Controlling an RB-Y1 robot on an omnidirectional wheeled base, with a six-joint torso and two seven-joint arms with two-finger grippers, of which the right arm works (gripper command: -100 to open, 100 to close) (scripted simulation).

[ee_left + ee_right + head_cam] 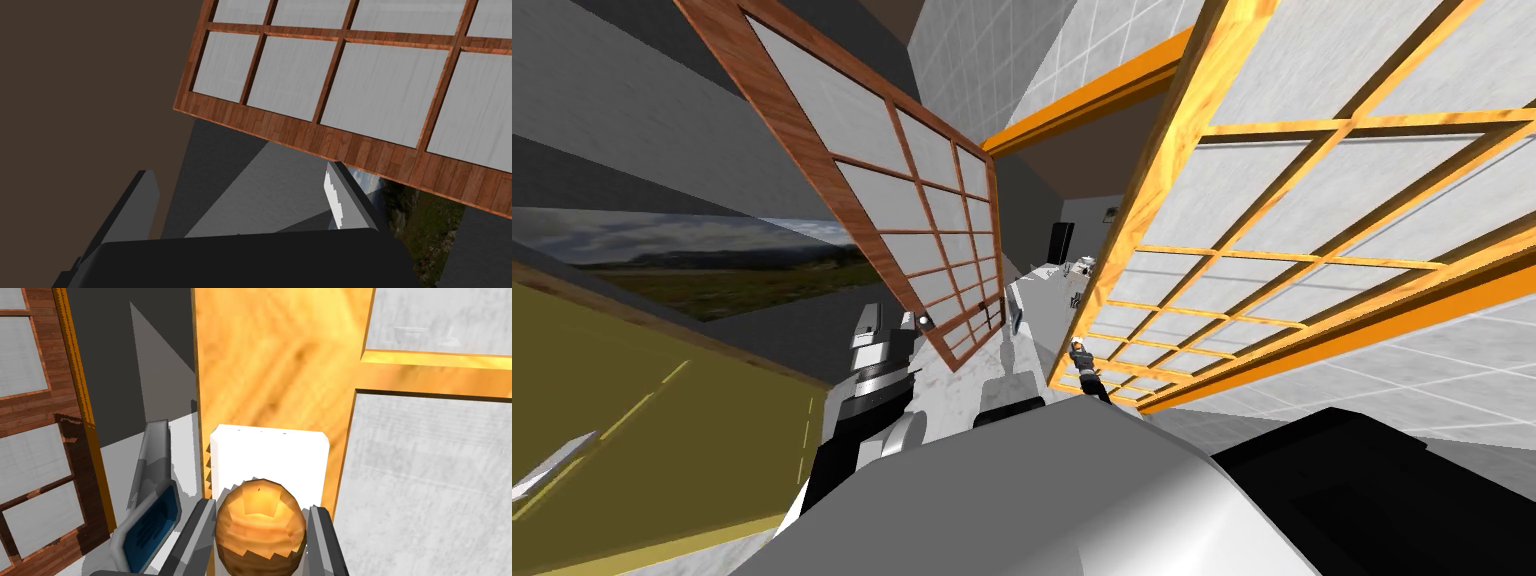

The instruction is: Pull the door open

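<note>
Now the right fingers (324, 543) pinch the orange knob (260, 533) of the yellow door (280, 363) between them, while the left fingers (132, 215) stand spread, a brown door (350, 145) beyond.

Bright, even light on the yellow door (1157, 190), angular grey shadows on the wall (260, 190); head view splays at corners.

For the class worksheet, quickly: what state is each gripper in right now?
Left gripper: open, holding nothing.
Right gripper: shut on the orange door knob.
</note>
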